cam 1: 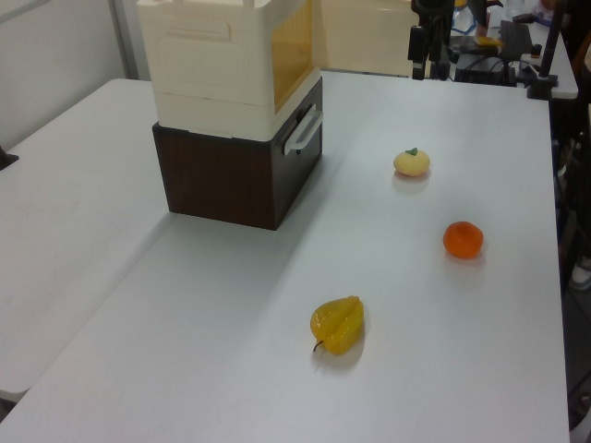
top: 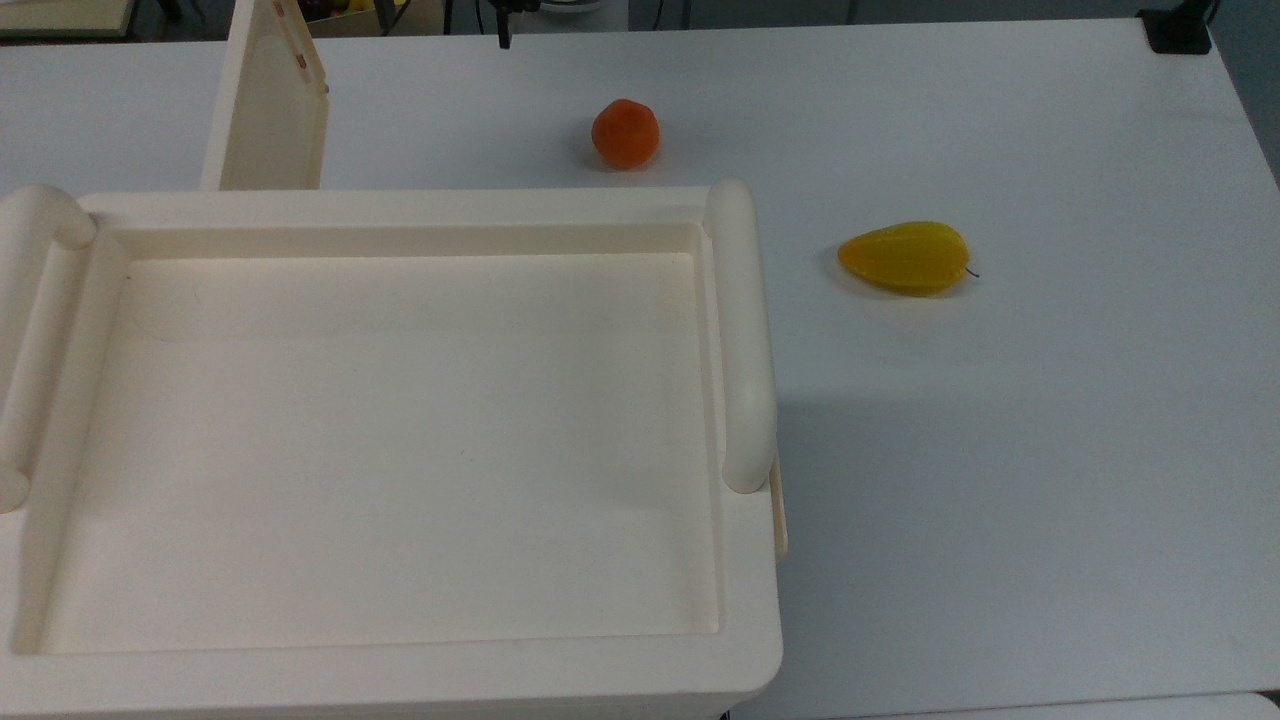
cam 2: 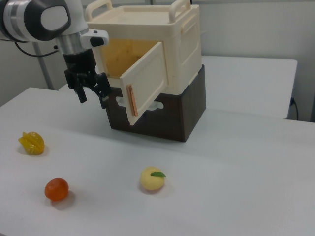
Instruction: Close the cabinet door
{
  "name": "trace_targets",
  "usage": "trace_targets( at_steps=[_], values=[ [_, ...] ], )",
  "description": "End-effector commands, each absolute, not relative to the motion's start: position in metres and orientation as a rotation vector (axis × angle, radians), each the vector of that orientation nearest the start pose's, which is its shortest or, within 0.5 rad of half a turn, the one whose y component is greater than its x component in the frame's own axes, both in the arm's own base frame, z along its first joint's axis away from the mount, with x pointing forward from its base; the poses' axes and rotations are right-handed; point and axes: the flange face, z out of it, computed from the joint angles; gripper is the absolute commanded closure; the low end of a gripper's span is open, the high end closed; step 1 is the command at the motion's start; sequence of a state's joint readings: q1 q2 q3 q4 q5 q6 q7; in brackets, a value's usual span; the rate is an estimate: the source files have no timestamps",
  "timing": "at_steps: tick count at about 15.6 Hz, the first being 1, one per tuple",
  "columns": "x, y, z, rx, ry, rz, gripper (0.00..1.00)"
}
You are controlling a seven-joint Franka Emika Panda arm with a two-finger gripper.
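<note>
The cabinet (cam 2: 170,44) is a cream plastic unit with tubular handles on top, standing on a dark brown base (cam 2: 167,115). Its recessed top (top: 400,440) takes up the top view's left. The cabinet door (cam 2: 147,81) hangs swung out, showing a yellowish inside, with a copper strip on its free edge. From above, the cabinet door (top: 268,105) sticks out past the cabinet's far side. My gripper (cam 2: 92,96) hangs just off the door's free edge, on the right view's left, open and holding nothing. In the left view the gripper (cam 1: 430,57) is to the right of the cabinet.
On the white table (top: 1050,450) lie an orange fruit (cam 2: 56,189), a yellow ribbed fruit (cam 2: 32,142) and a pale peach with a green leaf (cam 2: 152,179). The base has a white drawer handle (cam 1: 303,129). Cables and equipment crowd the far table edge (cam 1: 517,55).
</note>
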State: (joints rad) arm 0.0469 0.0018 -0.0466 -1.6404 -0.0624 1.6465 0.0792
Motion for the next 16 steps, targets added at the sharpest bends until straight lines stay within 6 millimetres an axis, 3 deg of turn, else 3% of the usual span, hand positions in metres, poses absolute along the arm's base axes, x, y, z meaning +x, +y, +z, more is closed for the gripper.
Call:
trace_targets(
  at_steps=[1,16],
  values=[
    [0.56,-0.007,0.599,-3.19,0.08,-0.063,0.0],
    [0.564,0.004,0.591,-3.203,0.044,-0.04,0.0]
  ],
)
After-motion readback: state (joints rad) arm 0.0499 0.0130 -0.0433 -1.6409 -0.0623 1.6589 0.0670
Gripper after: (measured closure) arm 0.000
